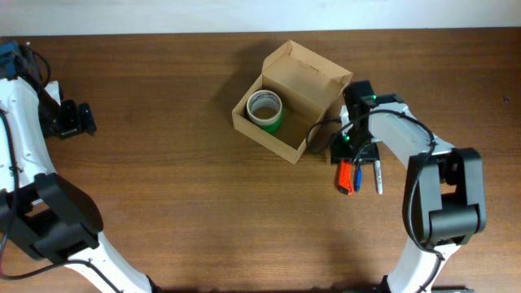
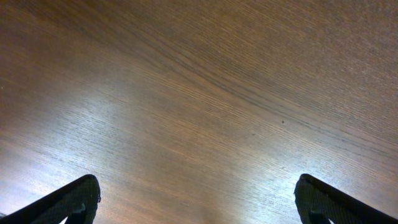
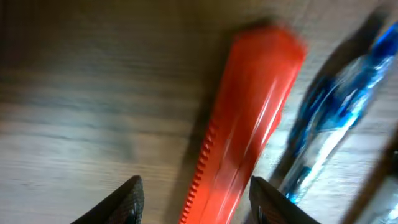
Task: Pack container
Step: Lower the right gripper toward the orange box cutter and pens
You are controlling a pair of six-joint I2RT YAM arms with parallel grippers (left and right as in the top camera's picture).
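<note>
Overhead straight down on table; 2 wrist views close above it; right shares orange tool.

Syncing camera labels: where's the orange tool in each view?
Overhead: orange tool right of centre, off the container's lower right.
Left wrist: not in it.
Right wrist: centre, lower end between the open right pincer's fingers.
Shared landmark: blue pen alongside it.

The white left arm folds at the worktop's edge, far left of the small tan-brown cardboard box. Its black left gripper points toward the box, fingers spread wide. The right arm bends right of the box. The right gripper points down beside the box, fingers parted.
</note>
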